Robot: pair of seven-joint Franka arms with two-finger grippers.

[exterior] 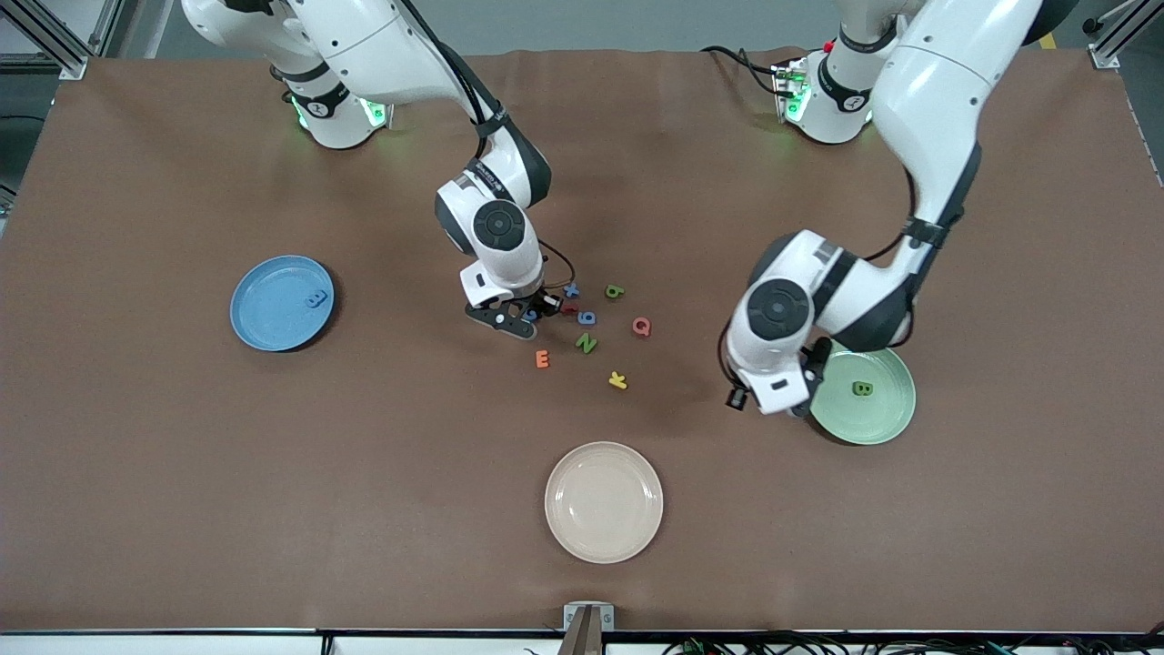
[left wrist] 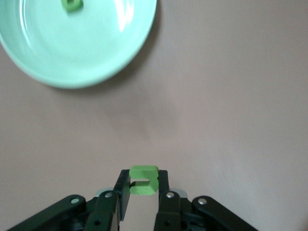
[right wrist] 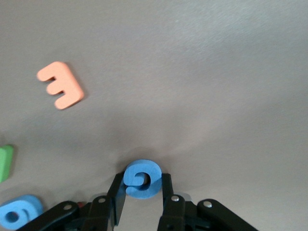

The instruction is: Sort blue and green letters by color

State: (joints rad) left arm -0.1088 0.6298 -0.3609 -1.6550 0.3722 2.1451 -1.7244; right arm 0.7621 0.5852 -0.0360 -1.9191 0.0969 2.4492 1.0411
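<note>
Centrally, the loose letters crowd one small patch of table, with broad bare cloth around them out to every edge. The right gripper is down at that patch's edge toward the right arm's end, its jaws closed on a blue G that lies on the cloth. Just beside it lie a blue X, a red letter and a blue 9; a green b and pink Q sit toward the left arm's end. Nearer the camera are a green N, an orange E and a yellow letter.

The left gripper hangs over bare cloth just beside the green plate, clamped on a green u. That plate carries a green B. Well apart, toward the right arm's end, a blue plate holds a blue M. A beige plate sits nearest the camera, with open room between it and the letters.
</note>
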